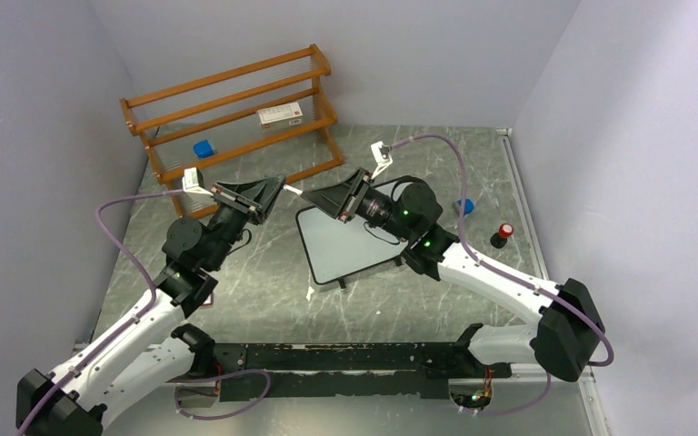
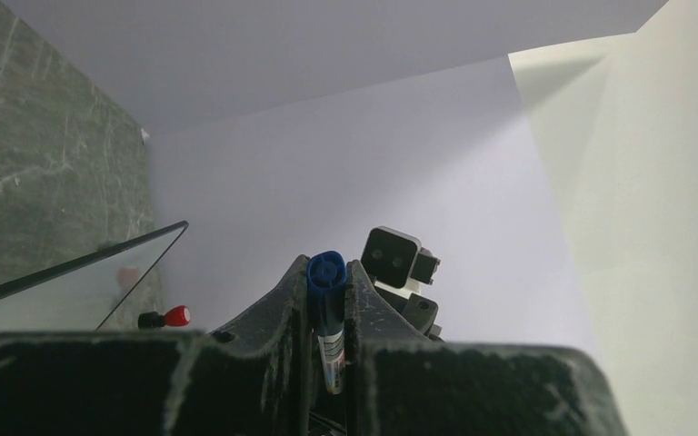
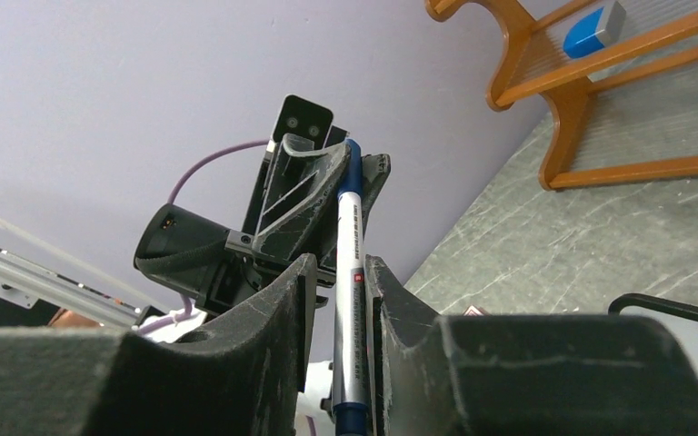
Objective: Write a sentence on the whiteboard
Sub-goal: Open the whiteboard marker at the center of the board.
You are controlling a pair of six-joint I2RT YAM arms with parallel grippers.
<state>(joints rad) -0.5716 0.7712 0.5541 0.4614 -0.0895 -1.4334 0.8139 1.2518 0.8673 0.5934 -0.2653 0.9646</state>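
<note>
Landmark: orange-brown wooden slatted rack (image 1: 236,123) at the far left of the grey marbled surface (image 1: 264,291).
Whiteboard: small white whiteboard with a thin black frame (image 1: 345,245), on the surface nearer the arms than the rack, off the rack's right end.
Marker: white marker pen with blue ends (image 3: 350,236), held in the air between the rack and the whiteboard, over the board's rack-side corner.
Left gripper: left gripper (image 2: 329,282) points toward the right gripper. Its jaws are pressed narrow on one blue end of the pen.
Right gripper: right gripper (image 3: 341,272) faces the left one, tip to tip. Its jaws are part open around the pen's white barrel.
Pen between arms: one straight line from one gripper to the other, only the left one gripping it.
On the rack: small blue block (image 1: 203,148) on a low tier; red-and-white box (image 1: 280,114) on the same tier.
Right of the rack, beyond the whiteboard: black object with a red top (image 1: 503,233) and a small blue-and-grey item (image 1: 463,207), near each other.
</note>
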